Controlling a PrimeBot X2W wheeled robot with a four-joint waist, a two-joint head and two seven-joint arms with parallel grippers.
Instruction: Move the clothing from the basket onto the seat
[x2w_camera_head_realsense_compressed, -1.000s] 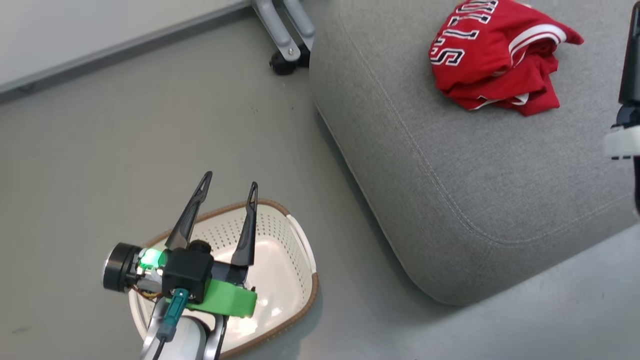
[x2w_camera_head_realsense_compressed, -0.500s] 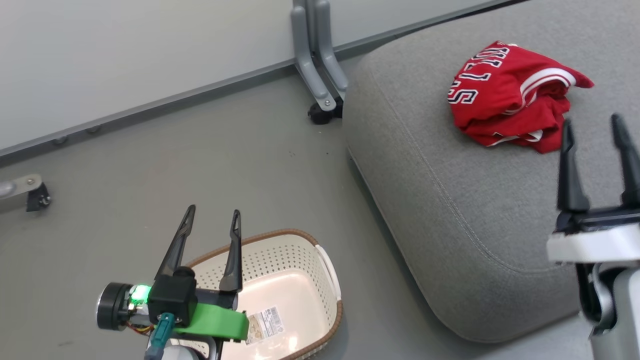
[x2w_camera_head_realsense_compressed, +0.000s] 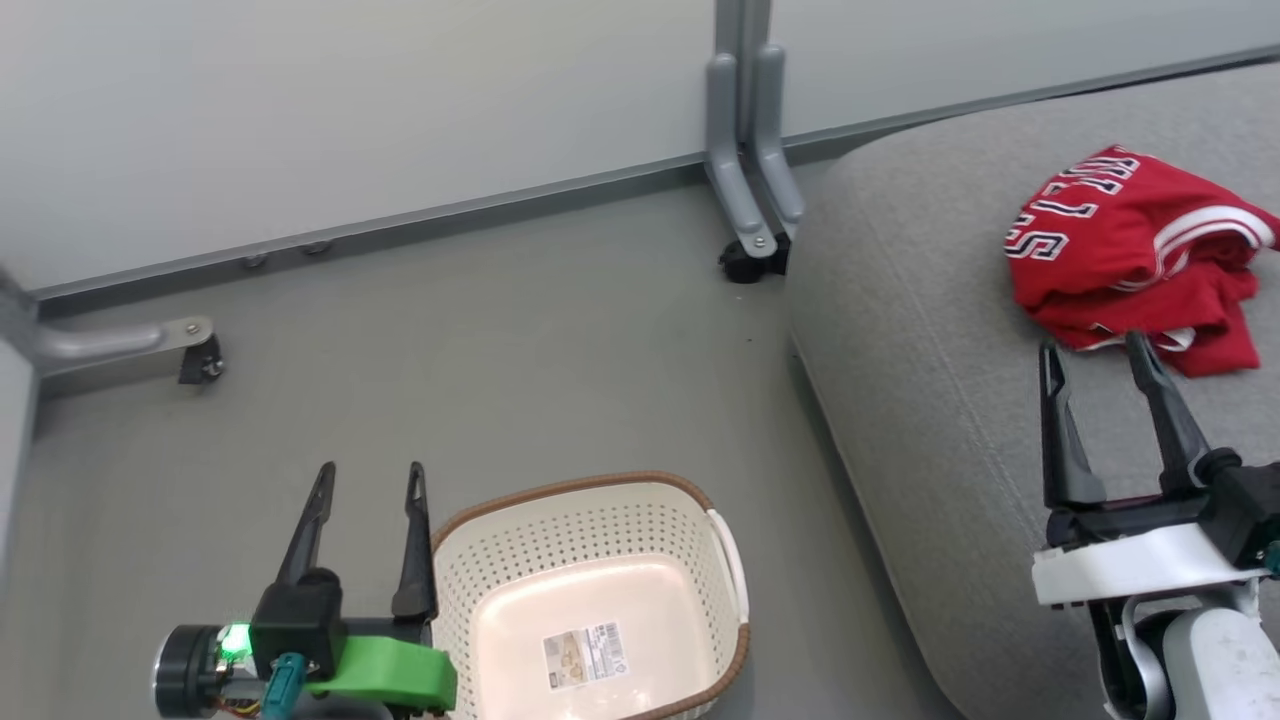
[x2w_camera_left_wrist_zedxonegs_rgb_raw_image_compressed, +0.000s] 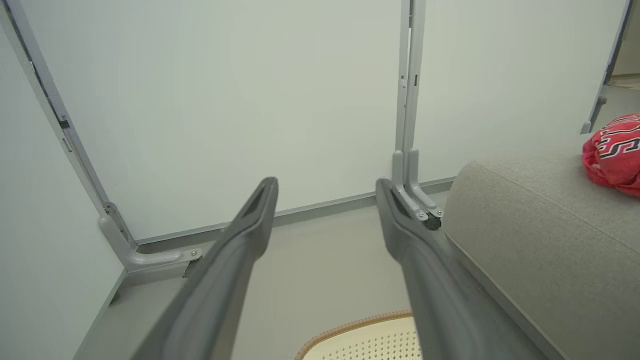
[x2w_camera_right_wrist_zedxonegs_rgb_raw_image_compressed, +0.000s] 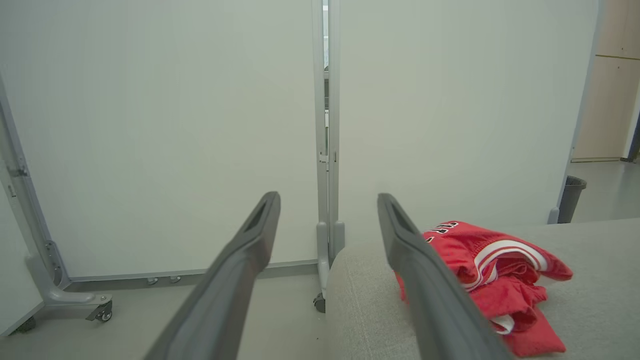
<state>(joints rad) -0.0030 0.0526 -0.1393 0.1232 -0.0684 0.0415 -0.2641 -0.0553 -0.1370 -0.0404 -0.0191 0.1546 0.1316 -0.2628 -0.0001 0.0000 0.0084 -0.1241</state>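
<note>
All clothing (red) beyond right gripper.

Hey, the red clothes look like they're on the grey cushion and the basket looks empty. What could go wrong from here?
1. The open right gripper has its fingertips in the air above the seat, still short of the clothing; moving forward could snag and drag the fabric.
2. The open left gripper is well above the basket; a sideways swing lower down might knock it.
</note>
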